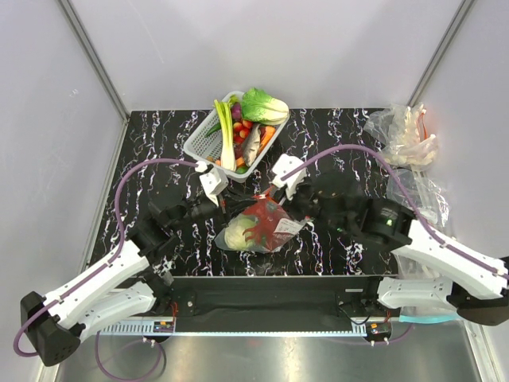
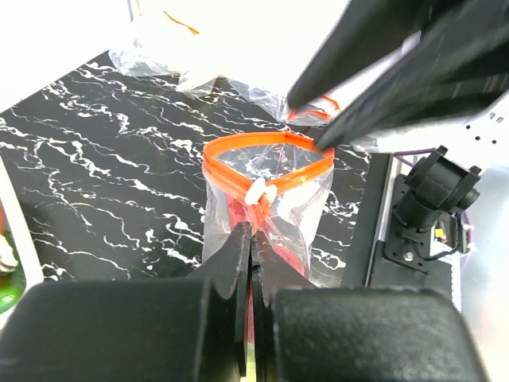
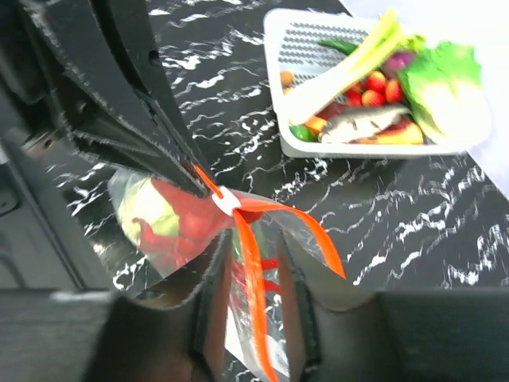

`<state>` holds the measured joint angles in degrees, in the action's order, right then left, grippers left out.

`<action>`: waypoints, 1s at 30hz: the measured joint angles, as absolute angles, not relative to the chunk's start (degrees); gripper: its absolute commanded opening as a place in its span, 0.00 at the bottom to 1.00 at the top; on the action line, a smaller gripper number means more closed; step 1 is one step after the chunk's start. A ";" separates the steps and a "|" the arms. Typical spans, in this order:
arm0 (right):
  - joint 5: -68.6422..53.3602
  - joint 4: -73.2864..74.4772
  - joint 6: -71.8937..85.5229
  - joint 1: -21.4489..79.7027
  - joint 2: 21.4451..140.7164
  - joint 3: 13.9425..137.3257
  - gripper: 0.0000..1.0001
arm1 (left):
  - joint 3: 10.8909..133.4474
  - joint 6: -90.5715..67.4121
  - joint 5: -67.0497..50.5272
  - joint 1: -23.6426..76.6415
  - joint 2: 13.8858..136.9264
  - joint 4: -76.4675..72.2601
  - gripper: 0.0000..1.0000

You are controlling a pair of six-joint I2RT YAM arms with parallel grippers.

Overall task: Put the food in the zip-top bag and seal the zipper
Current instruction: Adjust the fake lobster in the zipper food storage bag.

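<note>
Nearest the lens in the left wrist view, the left pincer (image 2: 250, 239) has its two black fingers pressed together on the zipper (image 2: 301, 173), the orange strip nipped between the tips. Just beyond those tips sits a small white slider (image 3: 226, 200). Past it the strip spreads into an open loop, so the mouth of the zip-top bag (image 2: 306, 219) gapes there. The pincer's own body cuts off the lower part of the bag. The right pincer (image 3: 253, 247) stands with its fingers apart, the strip running down through the gap. Whether either pad touches it is hard to tell. In the left wrist view this pincer is only a blurred dark mass over the far side of the loop. The red lobster (image 1: 258, 223) and the pale cabbage (image 1: 237, 236) lie inside the bag, below and between the two pincers. Creased plastic blurs their outlines, but a white label can be made out. From above, both pincers' fingertips merge with the black, white-veined worktop (image 1: 159, 143). Beyond the pincers a white basket (image 1: 197, 142) holds a leek (image 1: 227, 131), a bok choy (image 1: 265, 105) and smaller toy foods too crowded to sort. A heap of clear plastic (image 1: 402, 135) lies well off to the right pincer's outer side. Pale walls with metal corner posts close in the worktop.
</note>
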<state>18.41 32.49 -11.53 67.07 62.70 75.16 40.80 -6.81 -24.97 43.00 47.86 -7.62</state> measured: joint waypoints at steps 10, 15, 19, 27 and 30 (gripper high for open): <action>-4.64 40.60 -23.09 62.98 59.92 75.90 0.62 | 40.73 -3.14 -25.80 43.00 47.66 -7.57 0.00; -7.09 40.03 -26.87 62.19 60.95 73.80 0.69 | 40.73 -2.00 -27.16 43.00 47.62 -7.64 0.00; -6.98 38.11 -29.10 61.58 61.08 72.12 0.71 | 40.73 -1.52 -28.38 43.00 47.62 -7.79 0.00; -7.07 35.55 -32.71 59.48 63.83 72.60 0.66 | 40.73 -1.30 -30.72 43.00 47.46 -7.84 0.00; -7.22 35.83 -33.67 58.41 65.69 74.22 0.59 | 40.73 -1.30 -31.20 43.00 47.24 -7.84 0.00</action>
